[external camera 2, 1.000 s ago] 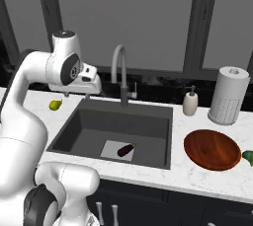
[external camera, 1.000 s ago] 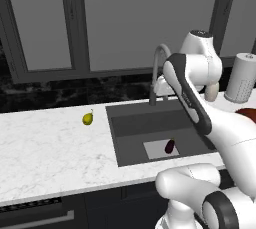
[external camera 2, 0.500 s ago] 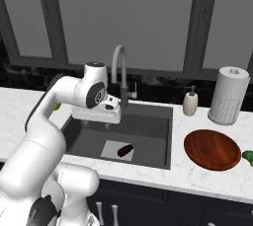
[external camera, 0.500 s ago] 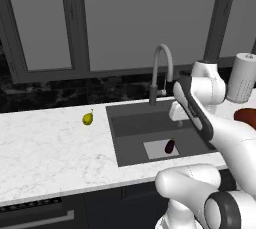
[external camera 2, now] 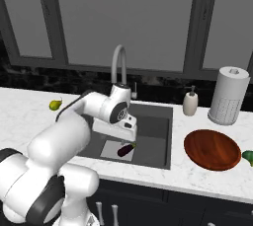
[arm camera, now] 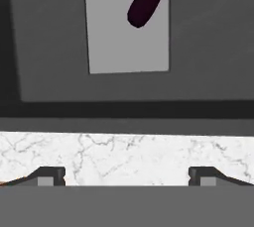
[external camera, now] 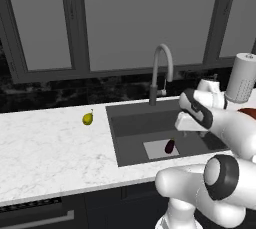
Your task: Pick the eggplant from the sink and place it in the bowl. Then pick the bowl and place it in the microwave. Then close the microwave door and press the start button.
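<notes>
The eggplant (external camera 2: 126, 149) (external camera: 170, 146) (arm camera: 148, 0) lies on the light grey square at the bottom of the sink (external camera 2: 155, 126) (external camera: 135, 123). My gripper (external camera 2: 118, 135) (arm camera: 127, 177) hangs well above the marble rim in front of the sink, short of the eggplant and apart from it. Its fingertips (arm camera: 49, 176) stand wide apart and open, with nothing between them. In the hand view the eggplant is at the top, beyond the sink's front wall and the marble rim. The reddish-brown bowl (external camera 2: 212, 149) (external camera: 248, 113) sits on the counter right of the sink. The microwave is out of view.
A curved grey faucet (external camera 2: 118, 69) (external camera: 161, 70) rises behind the sink, close to the arm. A pear (external camera: 88, 118) (external camera 2: 55, 104) lies on the left counter. A soap bottle (external camera 2: 190, 104), a paper towel roll (external camera 2: 228, 94) and a green vegetable (external camera 2: 248, 157) stand near the bowl.
The arm has swung down from beside the faucet's top to well above the marble rim in front of the sink, and the jaws have widened slightly. Eggplant, bowl and pear have stayed put.
</notes>
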Tool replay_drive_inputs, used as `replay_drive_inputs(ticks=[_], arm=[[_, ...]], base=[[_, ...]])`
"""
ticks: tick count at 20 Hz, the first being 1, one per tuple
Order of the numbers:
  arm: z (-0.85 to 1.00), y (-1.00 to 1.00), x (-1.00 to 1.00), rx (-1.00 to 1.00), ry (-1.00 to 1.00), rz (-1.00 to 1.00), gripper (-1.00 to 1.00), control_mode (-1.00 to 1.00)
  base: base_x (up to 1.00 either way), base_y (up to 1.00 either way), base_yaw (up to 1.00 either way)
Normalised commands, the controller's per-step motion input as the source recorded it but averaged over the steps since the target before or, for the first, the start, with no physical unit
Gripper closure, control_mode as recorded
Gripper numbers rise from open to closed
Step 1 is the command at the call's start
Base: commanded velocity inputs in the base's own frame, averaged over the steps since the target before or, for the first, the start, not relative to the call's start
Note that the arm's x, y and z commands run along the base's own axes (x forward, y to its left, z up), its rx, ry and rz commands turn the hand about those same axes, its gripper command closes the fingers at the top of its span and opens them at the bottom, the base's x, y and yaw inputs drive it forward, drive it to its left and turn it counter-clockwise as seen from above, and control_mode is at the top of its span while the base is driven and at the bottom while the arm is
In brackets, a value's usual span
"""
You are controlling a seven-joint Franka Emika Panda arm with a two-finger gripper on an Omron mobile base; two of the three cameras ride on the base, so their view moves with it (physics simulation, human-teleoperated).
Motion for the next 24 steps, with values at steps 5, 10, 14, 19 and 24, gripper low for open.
replay_drive_inputs(ticks=[5,10,14,19,24], arm=[[-0.38,-0.04,0.56,0.00,0.13,-0.03,-1.00,-1.00],[-0.49,0.00,0.65,0.00,0.08,-0.04,-1.00,-1.00],[-0.44,0.00,0.39,0.00,0.00,-0.03,-1.00,-1.00],[-0.45,0.00,0.31,0.00,0.00,-0.02,-1.00,-1.00],[-0.39,0.00,0.27,0.00,0.00,-0.03,-1.00,-1.00]], base=[[0.00,0.00,0.00],[0.00,0.00,0.00],[0.00,0.00,0.00],[0.00,0.00,0.00],[0.00,0.00,0.00]])
